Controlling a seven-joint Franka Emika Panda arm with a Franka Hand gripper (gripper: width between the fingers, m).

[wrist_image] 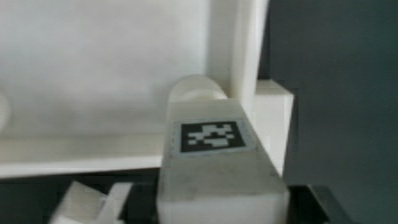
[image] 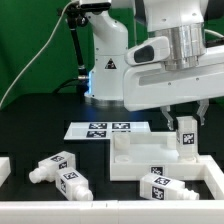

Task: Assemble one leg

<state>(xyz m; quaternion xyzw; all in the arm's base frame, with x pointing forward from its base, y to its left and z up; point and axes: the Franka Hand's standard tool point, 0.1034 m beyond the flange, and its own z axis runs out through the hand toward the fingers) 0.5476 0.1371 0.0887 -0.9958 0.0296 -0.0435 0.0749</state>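
My gripper (image: 184, 122) is shut on a white leg (image: 186, 138) with a black-and-white tag on its side, held upright over the right part of the large flat white block (image: 140, 157). In the wrist view the leg (wrist_image: 214, 150) fills the middle between the dark fingers (wrist_image: 333, 205), its far end against the block's (wrist_image: 107, 90) raised edge and corner. Two more legs (image: 62, 172) lie on the table at the exterior view's left and one leg (image: 163, 187) lies in front of the block.
The marker board (image: 105, 129) lies behind the block. The robot base (image: 105, 65) stands at the back. White frame rails (image: 212, 190) run along the front and right edges.
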